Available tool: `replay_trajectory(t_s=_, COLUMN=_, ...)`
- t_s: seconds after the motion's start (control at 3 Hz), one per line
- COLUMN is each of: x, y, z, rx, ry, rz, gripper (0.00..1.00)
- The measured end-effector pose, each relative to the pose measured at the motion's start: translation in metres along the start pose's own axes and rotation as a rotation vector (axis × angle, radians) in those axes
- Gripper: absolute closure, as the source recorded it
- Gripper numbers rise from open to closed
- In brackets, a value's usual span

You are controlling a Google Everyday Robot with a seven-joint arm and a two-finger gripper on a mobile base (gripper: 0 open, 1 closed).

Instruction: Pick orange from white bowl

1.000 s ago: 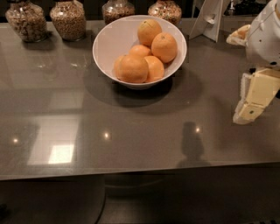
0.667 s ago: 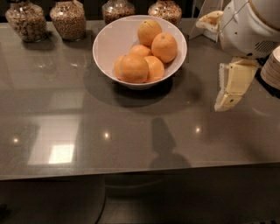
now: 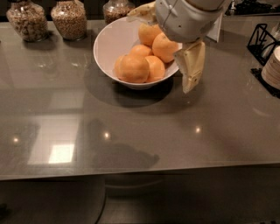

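At the far left of the grey, glossy table [image 3: 131, 131] two glass jars of grains stand side by side along the back edge, the left jar [image 3: 27, 19] holding paler, coarser pieces and the second jar [image 3: 69, 18] a finer tan grain. A third jar [image 3: 117, 8] stands further right, just behind the white bowl [image 3: 103, 48].

The bowl sits on the table a little right of the jars and holds five oranges heaped together. A large front orange [image 3: 133, 68] lies against the near wall, with another [image 3: 153, 68] touching it on the right and a third [image 3: 141, 50] half hidden behind them. At the back a paler, yellower orange [image 3: 148, 33] is partly covered by the arm. The orange [image 3: 165, 46] rests on top at the right side of the bowl, touching the paler one and right under the arm's rounded white wrist [image 3: 188, 19].

The gripper [image 3: 158, 53] hangs over the right half of the bowl, spread wide with nothing between its fingers. One cream finger [image 3: 192, 65] points down just outside the right rim, beside the orange; the other [image 3: 142, 11] reaches out over the back rim.

At the right edge stand a black wire rack [image 3: 262, 41] and, in front of it, a stack of white plates [image 3: 272, 70], well apart from the bowl
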State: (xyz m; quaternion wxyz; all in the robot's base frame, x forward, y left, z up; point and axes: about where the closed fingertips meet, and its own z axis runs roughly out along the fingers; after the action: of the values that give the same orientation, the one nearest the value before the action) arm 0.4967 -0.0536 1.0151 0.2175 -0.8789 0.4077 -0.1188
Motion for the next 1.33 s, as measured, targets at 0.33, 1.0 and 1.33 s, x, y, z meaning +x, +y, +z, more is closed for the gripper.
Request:
replay_trajectory(t_s=0.33, x=-0.006, y=-0.005, z=0.0, rx=0.001, ry=0.001, rz=-0.077, gripper=0.0)
replay_trajectory(t_s=1.0, x=-0.008, y=-0.017, z=0.002, rx=0.025, ry=0.046, rz=-0.184, gripper=0.0)
replay_trajectory(t_s=1.33, x=-0.016, y=-0.041, z=0.018, rx=0.052, ry=0.107, rz=-0.385, gripper=0.0)
